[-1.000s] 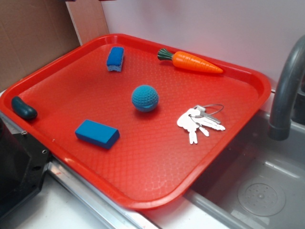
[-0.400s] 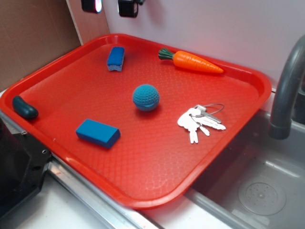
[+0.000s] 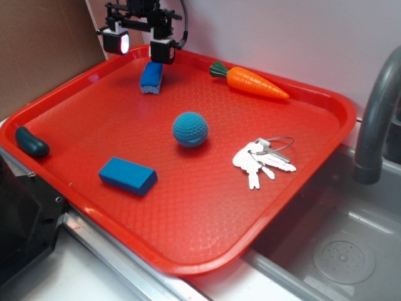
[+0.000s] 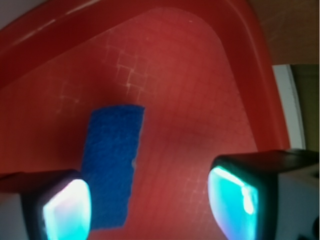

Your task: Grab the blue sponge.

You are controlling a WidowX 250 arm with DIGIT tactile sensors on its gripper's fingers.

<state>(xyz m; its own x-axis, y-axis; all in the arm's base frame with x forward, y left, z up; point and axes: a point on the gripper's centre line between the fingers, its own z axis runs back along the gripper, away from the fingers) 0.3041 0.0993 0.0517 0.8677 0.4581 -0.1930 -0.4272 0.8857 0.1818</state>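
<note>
Blue sponge point(image 3: 151, 76) on tray point(image 3: 207, 207), tool point(image 3: 139, 46) above, fingers spread, offset sideways

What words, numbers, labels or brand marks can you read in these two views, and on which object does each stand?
None can be read. The red plastic tray, small blue sponge, orange toy carrot, plain blue block and white keys show no legible text in either view.

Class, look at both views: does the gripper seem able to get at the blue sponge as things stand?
Probably yes. The gripper hangs open above the blue sponge at the tray's far corner, with nothing between them. In the wrist view the sponge lies toward one finger, so a small sideways shift may be needed.
</note>
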